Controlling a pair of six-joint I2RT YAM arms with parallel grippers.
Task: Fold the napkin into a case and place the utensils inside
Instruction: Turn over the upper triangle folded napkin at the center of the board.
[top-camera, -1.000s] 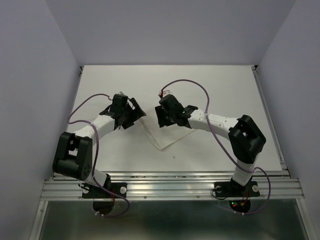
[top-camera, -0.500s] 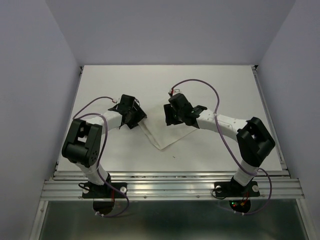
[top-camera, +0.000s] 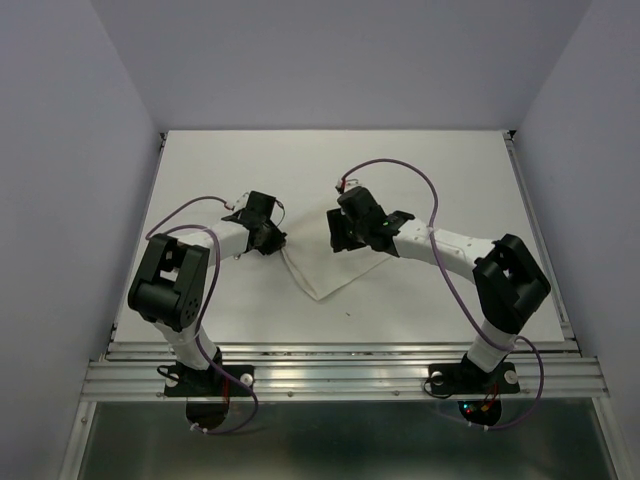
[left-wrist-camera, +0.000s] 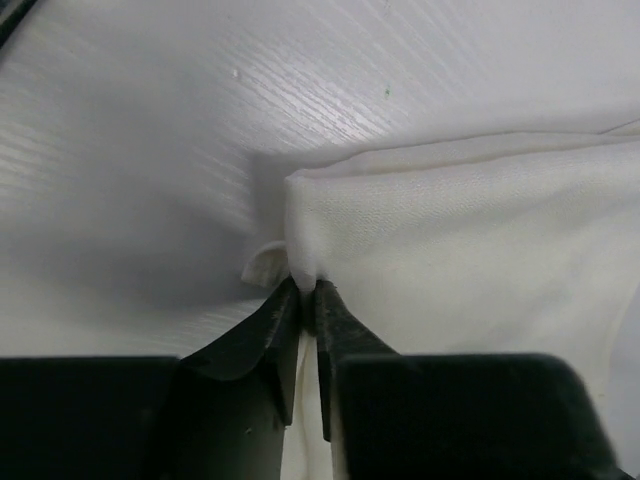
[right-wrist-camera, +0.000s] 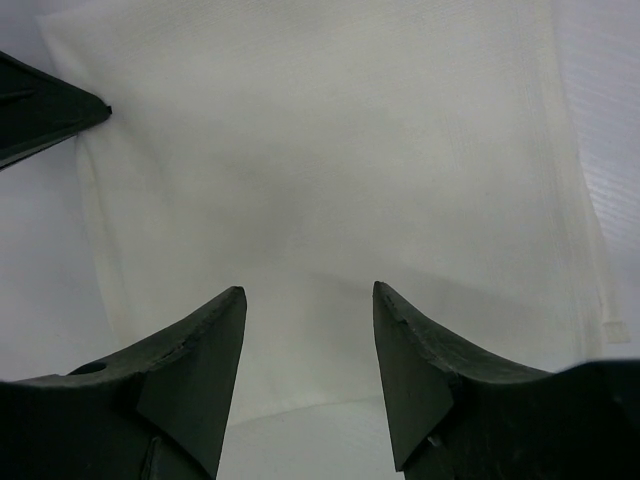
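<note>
The white napkin (top-camera: 325, 275) lies flat on the white table between my two arms, one corner pointing at the near edge. My left gripper (top-camera: 272, 240) is down at its left corner. In the left wrist view the left gripper (left-wrist-camera: 303, 290) is shut on that corner, and the napkin (left-wrist-camera: 470, 230) spreads away to the right with a fold of cloth bunched at the fingertips. My right gripper (top-camera: 338, 235) hovers over the napkin's far side. In the right wrist view that gripper (right-wrist-camera: 308, 292) stands open above the napkin (right-wrist-camera: 330, 150) with nothing between its fingers. The utensils and the case are out of view.
Pale walls close in the white table (top-camera: 450, 180) on the left, back and right. A metal rail (top-camera: 340, 372) runs along the near edge by the arm bases. A small dark speck (top-camera: 347, 313) lies just in front of the napkin.
My left gripper has come down and shut on the napkin's left corner. The right arm moved back and to the right.
</note>
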